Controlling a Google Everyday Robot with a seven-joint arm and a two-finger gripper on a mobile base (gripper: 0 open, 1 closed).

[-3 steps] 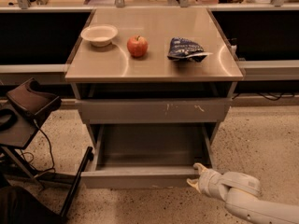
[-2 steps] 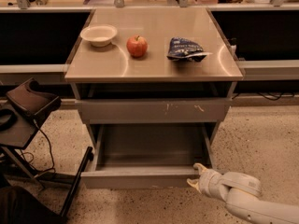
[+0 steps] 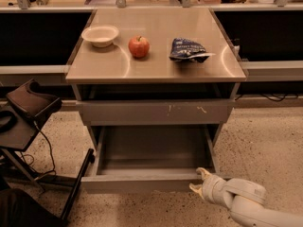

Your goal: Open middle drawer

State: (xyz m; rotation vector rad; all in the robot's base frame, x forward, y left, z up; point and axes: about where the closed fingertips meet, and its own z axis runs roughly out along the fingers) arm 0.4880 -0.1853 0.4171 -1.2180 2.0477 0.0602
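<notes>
Camera view: the middle drawer (image 3: 142,182) is pulled well out, below the scratched front (image 3: 156,112). The pincer (image 3: 198,179) sits low at the right end of the drawer's front. Its fingers are closed on the front, one over its top edge and one outside it. A bowl (image 3: 100,35), an apple (image 3: 138,47) and a bag (image 3: 187,50) rest on the surface (image 3: 109,67).

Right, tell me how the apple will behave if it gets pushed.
The apple is round and sits on a smooth, shiny cabinet top, so it would probably roll rather than slide. It looks firm, likely rigid to grip. The gripper is down at the front of the pulled-out drawer.
</notes>
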